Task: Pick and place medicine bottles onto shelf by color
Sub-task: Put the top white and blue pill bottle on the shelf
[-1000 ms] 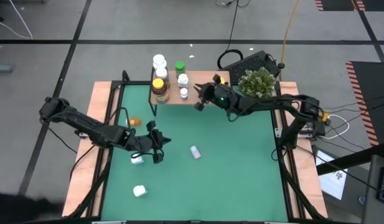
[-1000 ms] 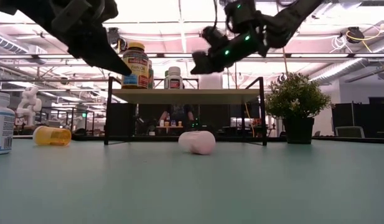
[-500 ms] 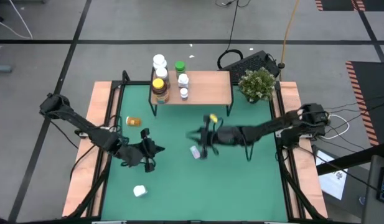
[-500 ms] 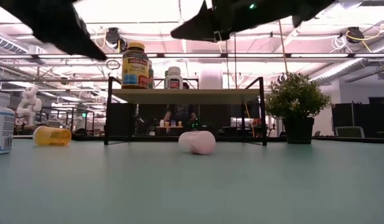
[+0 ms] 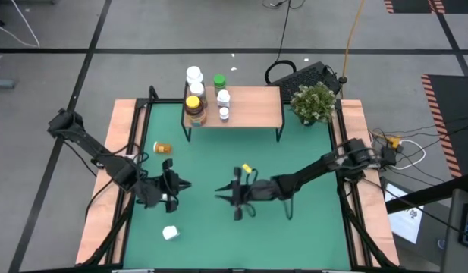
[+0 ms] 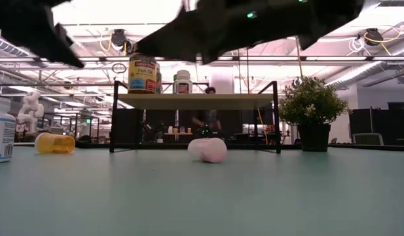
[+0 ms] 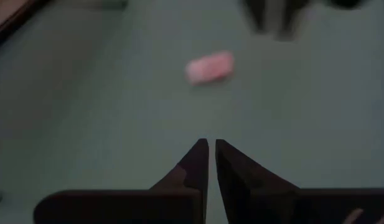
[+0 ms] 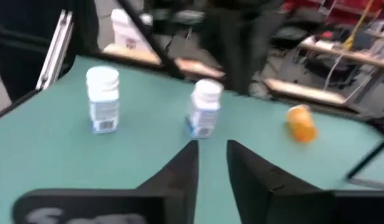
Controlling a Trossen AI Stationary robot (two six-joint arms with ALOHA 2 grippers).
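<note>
The shelf (image 5: 245, 106) stands at the table's far edge, with several medicine bottles (image 5: 194, 102) grouped at its left end. Loose on the green table are an orange bottle (image 5: 164, 147) lying on its side, a white one (image 5: 169, 233) standing near the front left, a second standing white one (image 8: 204, 115) and a white one lying on its side (image 6: 207, 149) at mid-table. My right gripper (image 5: 221, 193) hovers above the lying bottle, narrowly open and empty, pointing at the table's left. My left gripper (image 5: 184, 186) is shut and empty, facing it (image 7: 209, 67).
A potted plant (image 5: 313, 100) stands right of the shelf. The table has raised wooden edges (image 5: 121, 152). In the low view both arms hang dark above the table. A person stands in the room behind the shelf (image 6: 208, 111).
My right gripper has swung from the shelf toward the table's near edge and mid-table, sinking and levelling out until it points left. My left gripper has drawn back a little toward the table's left and near edges. The bottles have stayed where they were.
</note>
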